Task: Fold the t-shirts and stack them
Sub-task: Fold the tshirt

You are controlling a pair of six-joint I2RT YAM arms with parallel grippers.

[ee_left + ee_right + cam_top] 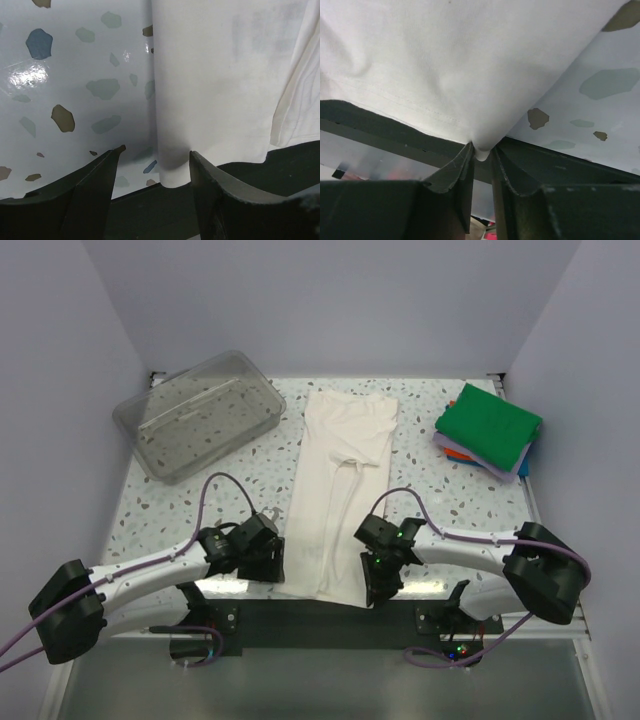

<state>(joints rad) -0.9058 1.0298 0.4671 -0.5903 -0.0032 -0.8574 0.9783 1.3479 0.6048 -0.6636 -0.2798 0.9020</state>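
While the R gripper [481, 150] has its jaws pressed together on the near-right hem corner of the cream tee [340, 480], the L gripper [155, 152] is spread. Its jaws sit either side of the near-left hem corner, cloth edge between them, not pinched yet.

My read: step = grab both hem corners, then fold hem fwd toward the collar. To do it well:
- L closes on all layers at the corner, not just the top one.
- Match grip depth w/ R so the hem lifts level.
- Lift low, carry both fwd at the same speed, else the strip skews.
- R pinch looks shallow, only a small nub of fabric in the jaws, so it could slip under tension.

Edges/room: hem lies at the near edge of the table [450, 495], just over the dark strip [320, 612]. No room to pull back, so go up and fwd only. Tee is a long narrow strip mid-table, collar at the far end, bare terrazzo both sides. Far left: clear tub [200, 412], apart from the tee. Far right: folded stack [487, 430], green on top, near the tee but not touching. Keep the R arm's swing off it.
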